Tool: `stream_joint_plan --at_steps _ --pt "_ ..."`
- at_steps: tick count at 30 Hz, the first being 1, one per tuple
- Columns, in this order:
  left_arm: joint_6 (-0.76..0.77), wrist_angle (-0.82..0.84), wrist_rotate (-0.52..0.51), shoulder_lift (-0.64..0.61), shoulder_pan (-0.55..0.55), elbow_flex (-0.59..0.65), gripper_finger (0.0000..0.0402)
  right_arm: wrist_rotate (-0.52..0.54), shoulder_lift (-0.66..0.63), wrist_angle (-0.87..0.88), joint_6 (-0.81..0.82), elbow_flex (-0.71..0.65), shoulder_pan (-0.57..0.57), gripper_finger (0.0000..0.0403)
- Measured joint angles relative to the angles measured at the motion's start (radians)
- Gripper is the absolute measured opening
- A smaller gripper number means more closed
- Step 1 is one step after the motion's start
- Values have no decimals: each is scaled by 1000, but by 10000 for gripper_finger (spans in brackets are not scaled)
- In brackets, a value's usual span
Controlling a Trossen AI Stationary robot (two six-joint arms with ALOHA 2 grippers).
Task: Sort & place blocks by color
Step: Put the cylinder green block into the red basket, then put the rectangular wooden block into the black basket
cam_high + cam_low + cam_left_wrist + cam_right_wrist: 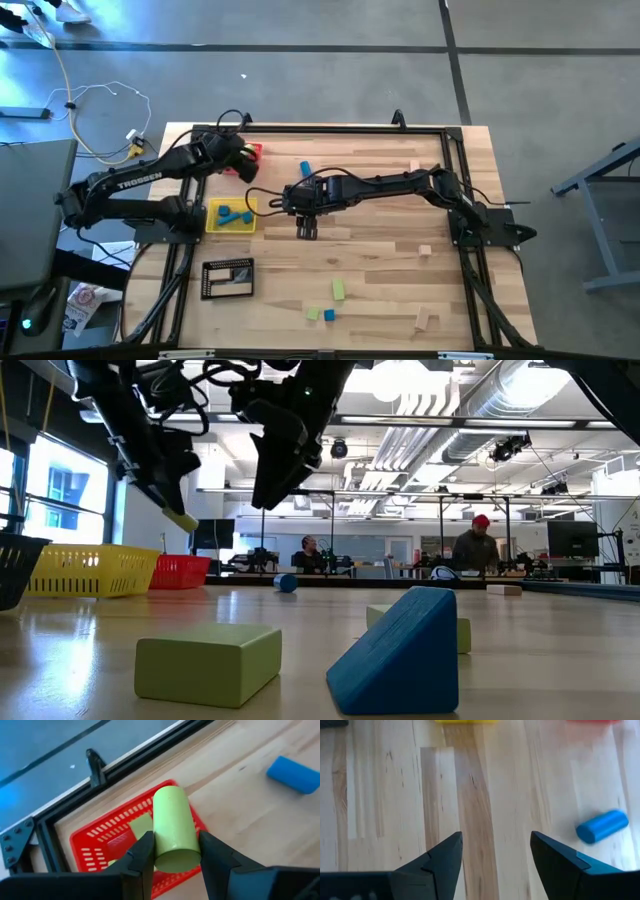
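My left gripper (175, 851) is shut on a light green cylinder (172, 827) above the red tray (95, 845), at the table's far left (246, 158). Light green blocks (141, 826) lie in that tray. My right gripper (496, 852) is open over bare wood near the table's middle (306, 228), touching nothing. A blue cylinder (602, 826) lies on its side on the table beyond it (305, 168). The yellow tray (212, 226) holds blue blocks (233, 215). Green and blue blocks (338, 290) lie near the near edge. My left gripper pinches the light green cylinder between its two fingers (142, 852), which bear on the curved sides near its nearer end (176, 857). The cylinder runs out forward along the fingers. It is lifted clear and tilted above the red tray, as the low view shows (182, 520).
A black mesh tray (228, 278) sits near the left near corner. Tan blocks (425, 250) lie on the table's right half, one near the far edge (415, 165). A black frame (300, 130) rims the table. People sit in the room beyond (478, 545).
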State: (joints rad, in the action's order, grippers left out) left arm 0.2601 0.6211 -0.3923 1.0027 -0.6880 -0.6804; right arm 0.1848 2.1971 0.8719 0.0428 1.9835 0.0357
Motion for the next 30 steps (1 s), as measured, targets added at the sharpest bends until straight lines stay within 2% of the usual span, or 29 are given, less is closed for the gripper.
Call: stream_joint_plan --at_steps 13,21,27,30 --pt "5 -91 0 175 -54 0 99 32 0 292 169 0 12 220" --pt "1 -104 22 233 -53 0 133 233 0 515 307 -2 71 220" --pt "-1 -107 7 237 -54 0 168 348 0 686 453 -2 100 220" --pt "-1 -107 8 237 -54 0 180 372 0 696 494 -3 105 220"
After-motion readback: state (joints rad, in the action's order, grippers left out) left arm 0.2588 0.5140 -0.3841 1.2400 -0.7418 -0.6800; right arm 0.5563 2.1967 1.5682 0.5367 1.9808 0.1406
